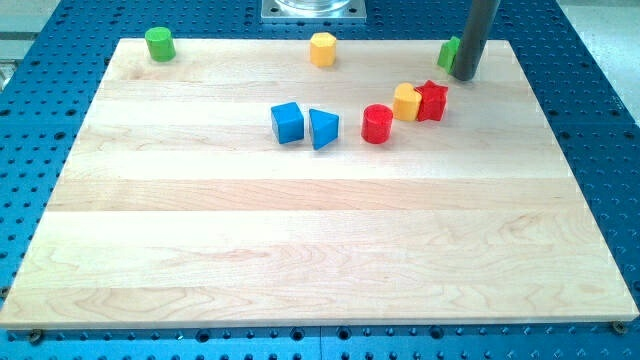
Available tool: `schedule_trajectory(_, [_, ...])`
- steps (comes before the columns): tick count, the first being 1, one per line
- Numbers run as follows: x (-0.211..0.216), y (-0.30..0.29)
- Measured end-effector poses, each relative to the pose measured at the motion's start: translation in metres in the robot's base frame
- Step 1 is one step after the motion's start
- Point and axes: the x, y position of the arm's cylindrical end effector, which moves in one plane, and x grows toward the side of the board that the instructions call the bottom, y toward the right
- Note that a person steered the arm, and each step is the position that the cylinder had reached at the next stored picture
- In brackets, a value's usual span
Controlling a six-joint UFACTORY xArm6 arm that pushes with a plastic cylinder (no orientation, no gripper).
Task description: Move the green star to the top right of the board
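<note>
The green star (448, 52) sits near the top right of the wooden board (320, 250), mostly hidden behind my rod, so only its left part shows. My tip (463, 76) rests on the board just right of and slightly below the star, touching or nearly touching it.
A green cylinder (159, 44) stands at the top left. A yellow hexagon (322, 49) is at top centre. A blue cube (287, 122) and blue triangle (323, 128) sit mid-board. A red cylinder (377, 124), yellow block (406, 102) and red star (432, 100) cluster below my tip.
</note>
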Motion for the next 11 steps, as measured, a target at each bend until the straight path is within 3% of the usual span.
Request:
schedule_trajectory(4, [0.023,0.000])
schedule_trajectory(11, [0.025,-0.012])
